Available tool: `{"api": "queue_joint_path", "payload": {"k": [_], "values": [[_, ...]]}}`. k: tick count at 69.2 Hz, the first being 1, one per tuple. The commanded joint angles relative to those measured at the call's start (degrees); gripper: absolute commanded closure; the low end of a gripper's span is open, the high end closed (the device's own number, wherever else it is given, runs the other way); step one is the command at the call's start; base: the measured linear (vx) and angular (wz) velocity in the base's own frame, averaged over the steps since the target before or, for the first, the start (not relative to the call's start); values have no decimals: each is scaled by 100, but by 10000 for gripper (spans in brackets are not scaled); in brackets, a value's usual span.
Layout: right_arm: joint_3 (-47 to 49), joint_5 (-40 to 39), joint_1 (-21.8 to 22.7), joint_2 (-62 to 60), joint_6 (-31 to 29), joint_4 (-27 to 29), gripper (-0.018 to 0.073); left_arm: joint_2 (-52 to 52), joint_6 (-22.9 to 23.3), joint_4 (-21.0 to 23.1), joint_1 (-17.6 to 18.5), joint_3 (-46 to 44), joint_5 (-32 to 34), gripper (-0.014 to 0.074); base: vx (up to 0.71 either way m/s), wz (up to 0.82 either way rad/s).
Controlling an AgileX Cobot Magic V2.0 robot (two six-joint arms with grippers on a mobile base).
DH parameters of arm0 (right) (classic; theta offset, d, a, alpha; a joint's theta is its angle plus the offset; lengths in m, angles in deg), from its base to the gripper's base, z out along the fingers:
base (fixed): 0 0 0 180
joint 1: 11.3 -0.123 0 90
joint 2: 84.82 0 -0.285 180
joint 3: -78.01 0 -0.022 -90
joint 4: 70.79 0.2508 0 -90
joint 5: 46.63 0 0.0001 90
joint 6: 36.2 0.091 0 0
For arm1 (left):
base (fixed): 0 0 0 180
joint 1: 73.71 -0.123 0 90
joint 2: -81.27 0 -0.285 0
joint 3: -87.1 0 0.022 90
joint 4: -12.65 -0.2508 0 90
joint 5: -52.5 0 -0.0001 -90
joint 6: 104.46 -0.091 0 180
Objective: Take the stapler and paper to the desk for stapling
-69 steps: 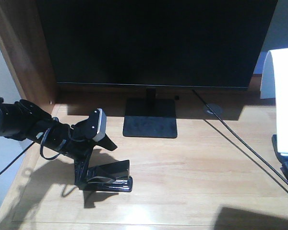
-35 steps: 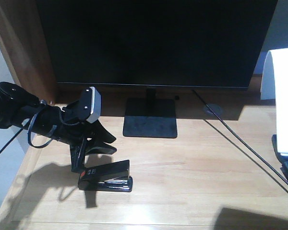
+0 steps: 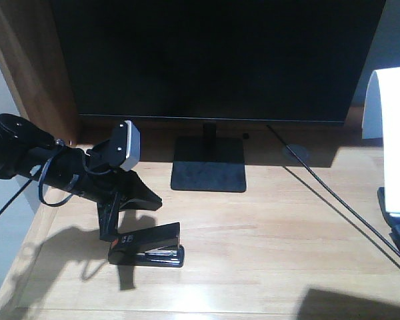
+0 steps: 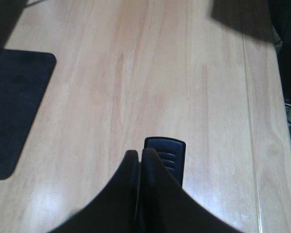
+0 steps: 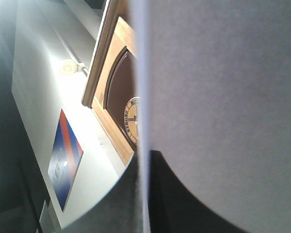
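Now, stapler down and paper aloft.
We saw the stapler (image 3: 149, 245) lying flat on the near left of the desk (image 3: 273, 227). The left gripper (image 4: 138, 153) hung just above its end, fingers pressed together on nothing. The right gripper (image 5: 144, 162) pinched the paper (image 3: 395, 133) upright at the right. We judged the stapler rigid, light and slick, best taken across its sides, and the sheet floppy, best held by one edge.

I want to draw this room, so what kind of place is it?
Probably an office or study: a big dark monitor stands on a wooden desk, with a black stapler lying in front of it.
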Motion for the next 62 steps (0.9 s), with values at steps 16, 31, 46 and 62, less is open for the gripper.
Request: {"api": "queue_joint_path", "payload": {"k": [16,31,46,62], "values": [[180,-255,19,75,-33,-32,560,370,56,290,299,-126,-198,605,0,0],[180,-255,19,75,-33,-32,560,458,56,290,326,-126,-214,605,0,0],[180,-255,19,75,-33,-32,560,458,56,290,326,-126,-214,605,0,0],[180,-255,19,75,-33,-32,560,457,56,290,326,-126,-214,604,0,0]]}}
